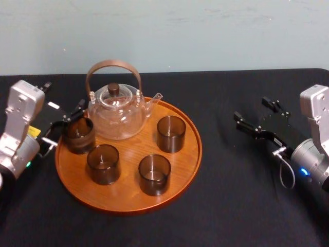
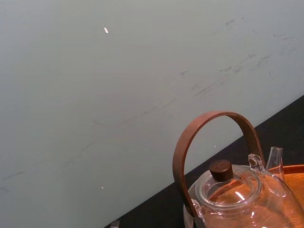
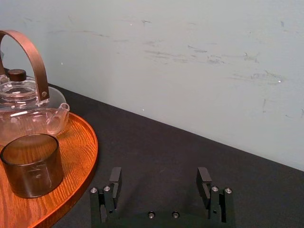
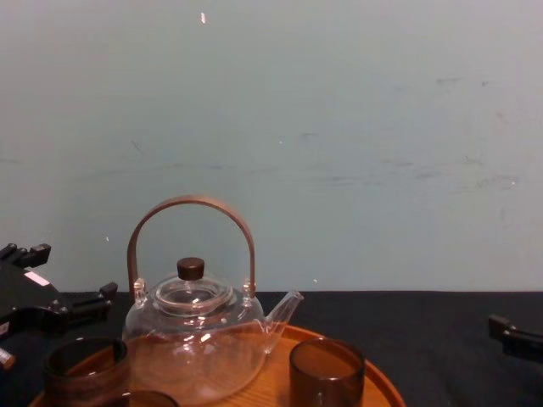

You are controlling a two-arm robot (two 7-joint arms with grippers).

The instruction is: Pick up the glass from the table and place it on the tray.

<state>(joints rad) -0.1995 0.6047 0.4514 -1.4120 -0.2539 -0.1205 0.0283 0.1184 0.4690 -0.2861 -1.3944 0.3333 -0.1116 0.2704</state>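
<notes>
- Jaws of the left gripper (image 1: 66,126) are spread and empty, just behind the glass (image 1: 78,136).
- Jaws of the right gripper (image 1: 252,109) are spread and empty, over the surface (image 1: 231,206) well to the right of the tray (image 1: 180,170).
- The glass stands upright, just inside the tray's left rim and close beside the teapot (image 1: 115,116). Three more tumblers (image 1: 171,134) stand further in.
- The glass stands in front of the left jaws, its long axis vertical. The left arm is far nearer, so the move is its own.
- The placing looks nearly done. What remains is probably drawing back left, away from the teapot.
</notes>
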